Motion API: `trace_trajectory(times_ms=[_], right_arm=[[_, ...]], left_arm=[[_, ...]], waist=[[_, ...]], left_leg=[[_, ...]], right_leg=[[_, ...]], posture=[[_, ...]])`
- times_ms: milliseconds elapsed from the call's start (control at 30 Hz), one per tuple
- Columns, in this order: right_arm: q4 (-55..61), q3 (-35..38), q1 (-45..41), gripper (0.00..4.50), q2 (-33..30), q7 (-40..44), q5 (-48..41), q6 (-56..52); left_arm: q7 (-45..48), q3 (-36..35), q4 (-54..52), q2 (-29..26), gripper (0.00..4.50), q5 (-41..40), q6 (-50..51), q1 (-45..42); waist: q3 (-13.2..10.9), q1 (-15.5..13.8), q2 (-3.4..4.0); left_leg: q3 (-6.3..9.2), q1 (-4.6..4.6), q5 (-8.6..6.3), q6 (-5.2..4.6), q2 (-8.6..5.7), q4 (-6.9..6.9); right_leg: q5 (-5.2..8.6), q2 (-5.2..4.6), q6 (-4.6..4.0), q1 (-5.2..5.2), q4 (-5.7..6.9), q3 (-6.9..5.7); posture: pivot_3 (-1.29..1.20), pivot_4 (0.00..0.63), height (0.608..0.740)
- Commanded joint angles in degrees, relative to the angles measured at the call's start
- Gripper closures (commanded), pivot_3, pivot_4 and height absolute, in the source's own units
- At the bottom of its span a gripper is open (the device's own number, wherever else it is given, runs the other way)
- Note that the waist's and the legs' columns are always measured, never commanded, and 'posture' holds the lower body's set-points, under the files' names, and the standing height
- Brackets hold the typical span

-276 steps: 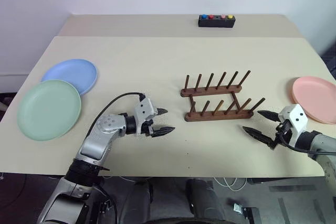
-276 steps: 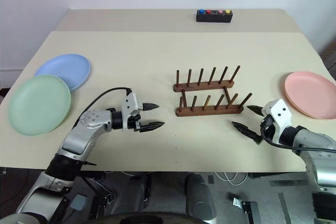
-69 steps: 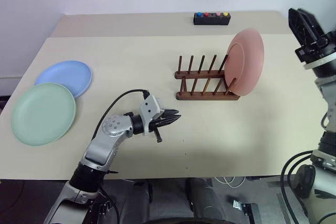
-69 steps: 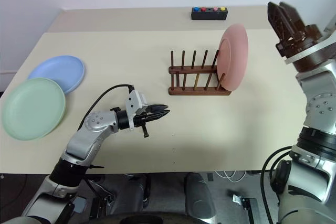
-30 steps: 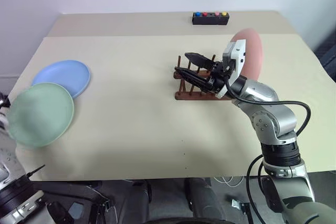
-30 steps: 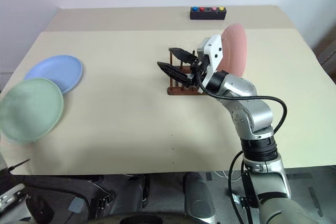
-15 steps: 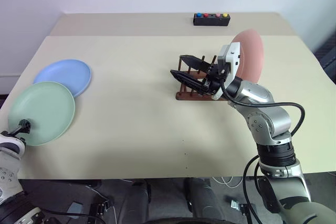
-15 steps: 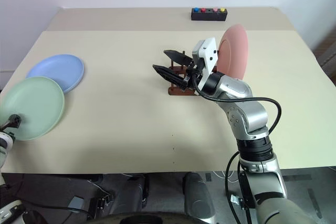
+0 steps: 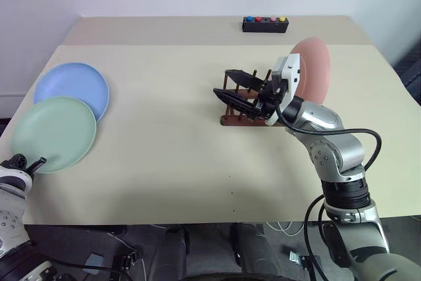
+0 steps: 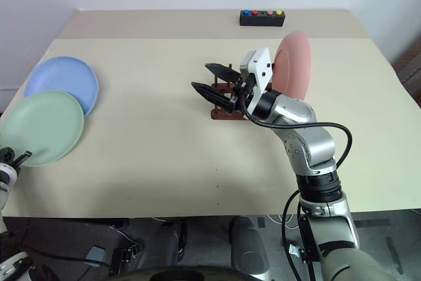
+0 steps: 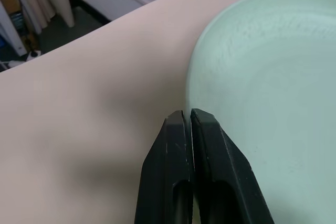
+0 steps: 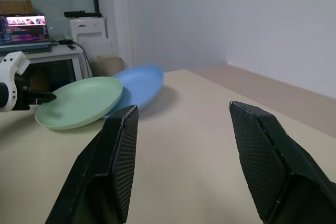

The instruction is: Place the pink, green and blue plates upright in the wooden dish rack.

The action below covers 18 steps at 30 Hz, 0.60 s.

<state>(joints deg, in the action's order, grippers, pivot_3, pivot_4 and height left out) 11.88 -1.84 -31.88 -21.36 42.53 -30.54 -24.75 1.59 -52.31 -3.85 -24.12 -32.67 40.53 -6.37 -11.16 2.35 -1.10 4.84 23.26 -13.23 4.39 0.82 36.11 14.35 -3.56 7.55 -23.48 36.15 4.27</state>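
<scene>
The green plate (image 9: pixel 56 133) lies at the table's left edge, its far side overlapping the blue plate (image 9: pixel 72 87). My left gripper (image 9: pixel 38 161) is at the green plate's near rim and shut on it; the left wrist view has the rim (image 11: pixel 189 95) running in between the closed fingertips. At the right end of the wooden dish rack (image 9: pixel 231 120) the pink plate (image 9: pixel 314 70) stands upright. My right gripper (image 9: pixel 222 82) hangs open over the rack, holding nothing and hiding part of it.
A black box with coloured buttons (image 9: pixel 265 25) sits at the table's far edge. Bare tabletop (image 9: pixel 158 123) stretches between the two plates on the left and the rack.
My left gripper has closed on the green plate's near rim. The green and blue plates have shifted slightly toward the far side. The right arm has moved up and across to the rack.
</scene>
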Motion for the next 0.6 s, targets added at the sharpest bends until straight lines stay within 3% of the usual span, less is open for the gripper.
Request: trace_trajectory(times_ms=[33, 200, 400, 600], right_arm=[[2.20, 1.18, -0.02, 1.70, -0.40, 0.78, -1.34, 0.00], [2.57, -3.05, 0.87, 1.70, -4.74, 4.83, 4.52, 2.81], [0.93, -8.57, -0.21, 1.70, -6.57, 5.52, 16.19, 14.33], [-2.14, -12.76, -2.81, 1.70, -7.92, 3.20, 29.80, 26.88]], left_arm=[[4.54, 0.68, -5.92, 1.05, 4.47, -4.10, -5.08, 0.06], [5.88, 1.39, -11.26, 1.32, 4.47, -8.84, -9.04, -2.60], [6.20, 17.88, -19.33, -5.45, 4.47, -0.75, -8.21, -6.53], [4.22, 32.77, -23.84, -6.04, 4.47, 4.32, -5.02, -14.58]], waist=[[0.00, -0.12, -0.01], [-0.01, -0.13, -0.03], [-0.01, -0.06, -0.03], [-0.02, 0.02, -0.03]], left_leg=[[0.00, 0.01, 0.00, 0.00, 0.00, 0.01], [0.00, 0.02, 0.00, 0.01, 0.00, 0.01], [-0.02, 0.01, 0.01, 0.01, 0.00, 0.02], [-0.01, 0.03, 0.02, 0.03, -0.01, -0.01]], right_leg=[[0.00, 0.00, 0.00, 0.00, 0.00, 0.00], [0.00, 0.00, -0.03, 0.00, -0.03, 0.00], [-0.01, 0.01, -0.01, 0.01, -0.04, 0.01], [-0.02, 0.01, 0.02, 0.00, -0.05, 0.01]], posture=[[0.00, 0.150, 0.730], [0.00, 0.150, 0.730], [0.00, 0.150, 0.730], [0.00, 0.150, 0.730]])
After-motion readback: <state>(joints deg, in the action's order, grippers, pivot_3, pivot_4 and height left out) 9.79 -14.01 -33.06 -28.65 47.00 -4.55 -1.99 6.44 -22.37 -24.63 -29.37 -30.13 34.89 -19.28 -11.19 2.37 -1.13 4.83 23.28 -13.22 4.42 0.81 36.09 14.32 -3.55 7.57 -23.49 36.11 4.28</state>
